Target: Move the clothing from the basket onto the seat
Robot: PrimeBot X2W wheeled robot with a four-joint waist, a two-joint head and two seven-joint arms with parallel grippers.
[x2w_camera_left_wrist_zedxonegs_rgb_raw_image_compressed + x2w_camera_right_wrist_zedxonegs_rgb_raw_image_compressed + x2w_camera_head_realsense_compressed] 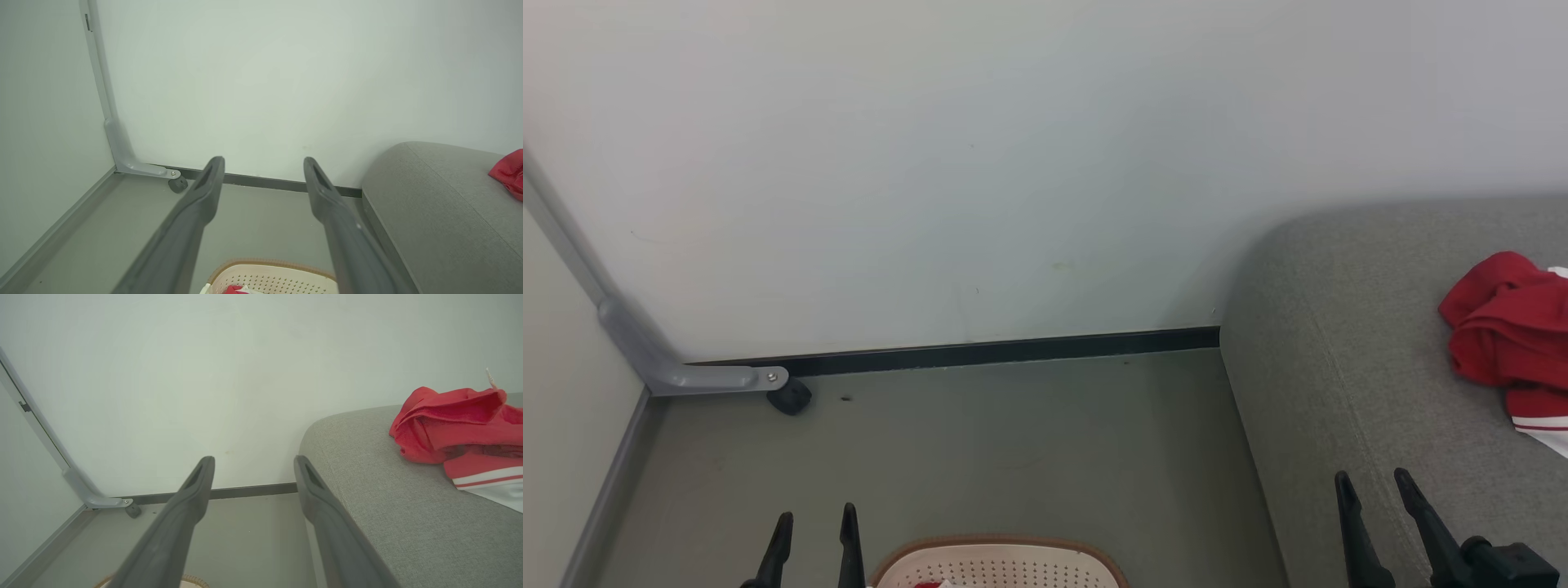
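Red clothing (1507, 335) with a white-striped hem lies bunched on the grey seat (1347, 359) at the right, also clear as clothing (453, 428) on the seat (367, 477) in the right wrist view. The cream basket (1001, 563) with a brown rim sits on the floor at the bottom centre, a scrap of red and white fabric (237, 290) inside the basket (269, 275). My left gripper (817, 523) is open beside the basket's left edge, holding nothing. My right gripper (1372, 486) is open over the seat's front part, well short of the clothing.
A pale wall stands behind, with a dark skirting strip (980, 353) along the floor. At the left a grey metal frame leg (686, 371) ends in a small black caster (790, 398). Grey floor (980, 449) runs between that leg and the seat.
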